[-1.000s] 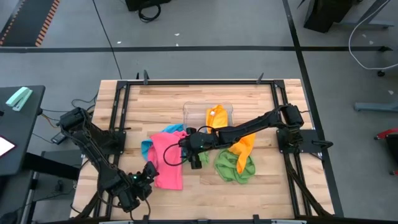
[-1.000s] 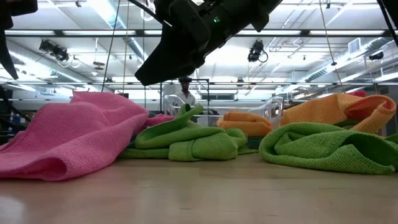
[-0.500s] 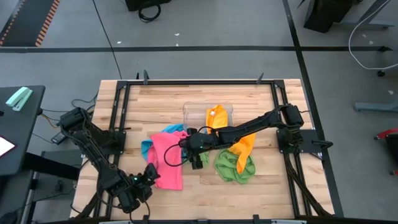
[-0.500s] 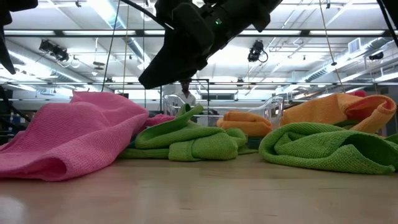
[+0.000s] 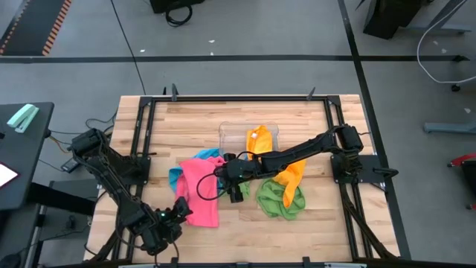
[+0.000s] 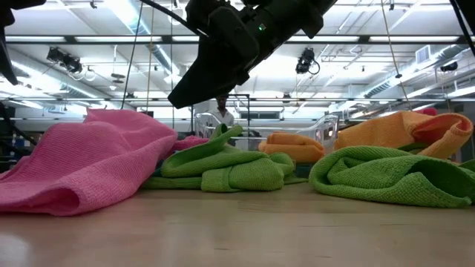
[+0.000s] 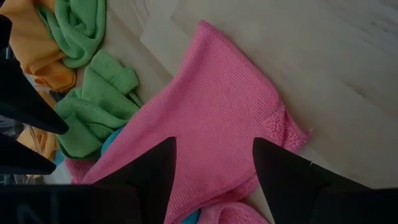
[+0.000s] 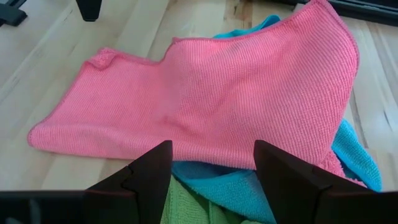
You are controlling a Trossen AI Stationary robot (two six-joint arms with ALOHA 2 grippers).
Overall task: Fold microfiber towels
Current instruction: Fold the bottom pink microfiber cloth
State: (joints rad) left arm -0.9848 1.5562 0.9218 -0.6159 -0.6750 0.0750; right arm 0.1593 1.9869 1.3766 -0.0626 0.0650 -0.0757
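Grippers are hovering apart-fingered over the pink towel: left gripper near the tabletop's front edge, right gripper mid-tabletop. Next, probably, pinching its corners.

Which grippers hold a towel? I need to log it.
Left gripper: open, empty, over the pink towel.
Right gripper: open, empty, above the same towel.

Six towels are counted: one pink, one blue, two green, two orange; one tray.
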